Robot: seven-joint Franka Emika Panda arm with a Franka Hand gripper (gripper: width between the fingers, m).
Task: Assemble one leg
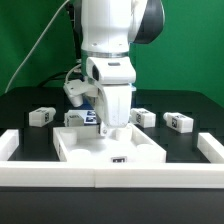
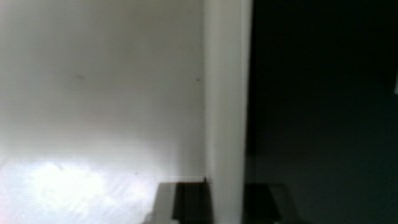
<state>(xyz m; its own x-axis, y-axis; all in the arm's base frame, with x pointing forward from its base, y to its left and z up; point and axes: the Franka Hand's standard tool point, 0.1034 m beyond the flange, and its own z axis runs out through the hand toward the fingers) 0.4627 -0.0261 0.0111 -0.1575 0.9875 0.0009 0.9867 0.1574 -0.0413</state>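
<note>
Leg [image 1: 145, 117] beside the end effector [image 1: 112, 130] lies ungrasped; panel [image 1: 140, 148] rim is straddled, gripped between the fingers; leg pickup judged next.

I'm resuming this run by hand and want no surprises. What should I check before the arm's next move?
1. Claw location: ok, down at the white panel.
2. Leg in claw: not ok; wrist view shows only the panel's rim between the fingers.
3. Claw open or shut: nearly shut, on the panel's rim.
4. Loose legs in view: ok; two legs at the exterior view's left, two more legs at its right.
5. Panel lying flat: ok.
</note>
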